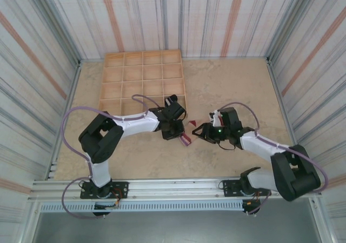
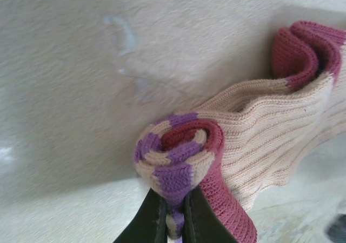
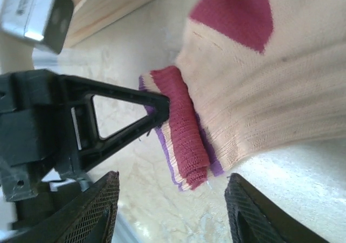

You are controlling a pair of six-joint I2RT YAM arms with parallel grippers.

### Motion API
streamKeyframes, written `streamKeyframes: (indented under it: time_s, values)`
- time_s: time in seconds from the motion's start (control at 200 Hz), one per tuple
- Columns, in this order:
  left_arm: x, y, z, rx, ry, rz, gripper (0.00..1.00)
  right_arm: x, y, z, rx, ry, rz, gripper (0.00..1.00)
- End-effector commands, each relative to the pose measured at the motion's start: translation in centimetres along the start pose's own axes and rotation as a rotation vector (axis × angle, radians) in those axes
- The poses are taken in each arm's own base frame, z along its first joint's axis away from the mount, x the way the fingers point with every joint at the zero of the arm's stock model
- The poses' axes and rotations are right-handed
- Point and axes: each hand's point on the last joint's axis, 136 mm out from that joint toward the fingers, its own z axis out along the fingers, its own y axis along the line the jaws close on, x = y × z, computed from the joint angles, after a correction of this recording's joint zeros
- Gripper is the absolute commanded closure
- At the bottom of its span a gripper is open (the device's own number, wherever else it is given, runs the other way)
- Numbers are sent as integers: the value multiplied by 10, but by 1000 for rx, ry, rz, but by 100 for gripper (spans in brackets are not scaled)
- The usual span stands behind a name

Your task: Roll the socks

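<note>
One sock (image 2: 259,140) is beige with a dark red cuff and purple-white stripes, and it lies on the table with its cuff end rolled into a tight spiral. My left gripper (image 2: 174,200) is shut on that rolled end and pinches the striped fabric between its dark fingers. In the top view the left gripper (image 1: 181,135) and the sock (image 1: 186,140) sit mid-table, with the right gripper (image 1: 199,133) just to their right. In the right wrist view my right gripper (image 3: 170,200) stands open. Its fingers straddle the roll's end of the sock (image 3: 259,92) without touching it.
A wooden grid tray (image 1: 141,81) with several compartments lies at the back left, its edge (image 3: 119,11) close behind the left gripper. Striped walls enclose the beige table (image 1: 232,86) on three sides.
</note>
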Motion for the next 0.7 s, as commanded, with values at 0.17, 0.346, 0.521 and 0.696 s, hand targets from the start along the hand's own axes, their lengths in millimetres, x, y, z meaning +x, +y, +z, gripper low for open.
streamKeyframes:
  time_s: [0.17, 0.346, 0.521, 0.696]
  values:
    - [19, 39, -11, -164, 76, -12, 100, 36, -13, 2, 382, -21, -563, 38]
    - [24, 40, -10, -125, 115, -52, 100, 42, 14, 10, 460, -126, -852, 40]
    - [24, 44, -10, -100, 142, -97, 100, 51, 33, 22, 506, -209, -1093, 44]
    - [24, 44, -12, -93, 156, -110, 100, 57, 40, 40, 550, -204, -1214, 44]
